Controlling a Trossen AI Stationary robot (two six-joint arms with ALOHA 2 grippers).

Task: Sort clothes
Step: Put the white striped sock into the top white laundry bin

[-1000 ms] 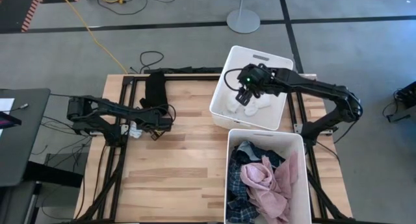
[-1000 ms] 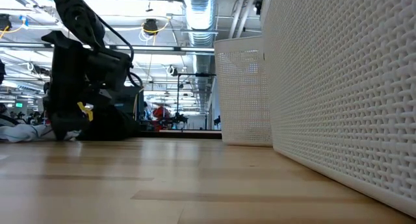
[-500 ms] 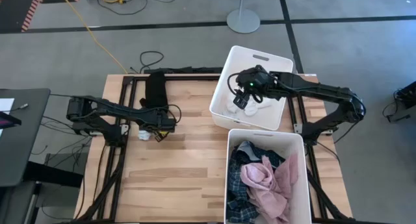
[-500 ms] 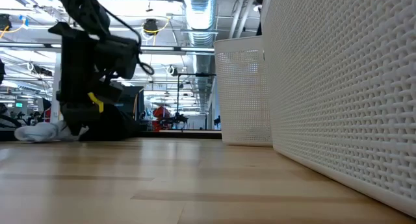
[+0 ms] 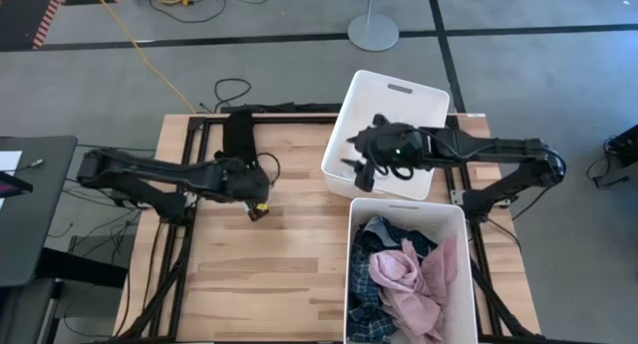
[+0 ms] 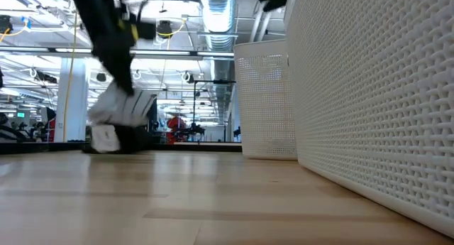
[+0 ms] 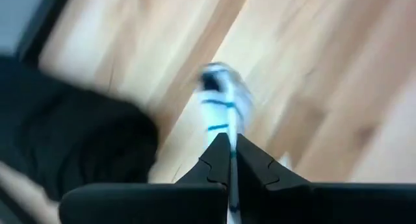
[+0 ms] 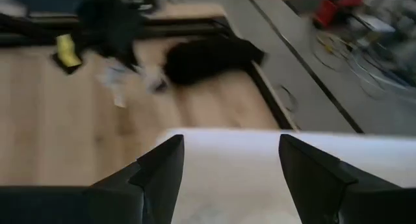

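Left claw (image 7: 231,149) pinches a striped sock (image 7: 221,100) above the surface (image 5: 269,264); its shallow grip risks a drop. Right claw (image 8: 231,169) hangs spread over the bin (image 5: 424,95).

blurred striped sock (image 7: 221,100), black piece (image 7: 78,146) cut off

Pale wooden table (image 5: 259,274), smooth and matt; white perforated plastic bins (image 6: 369,110); soft cloth sock (image 7: 221,100).

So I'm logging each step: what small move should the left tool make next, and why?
Probably carry on toward the smaller white plastic bin: the left tool is shut on a white sock with teal stripes lifted off the wooden table, and the open right tool is over that bin.
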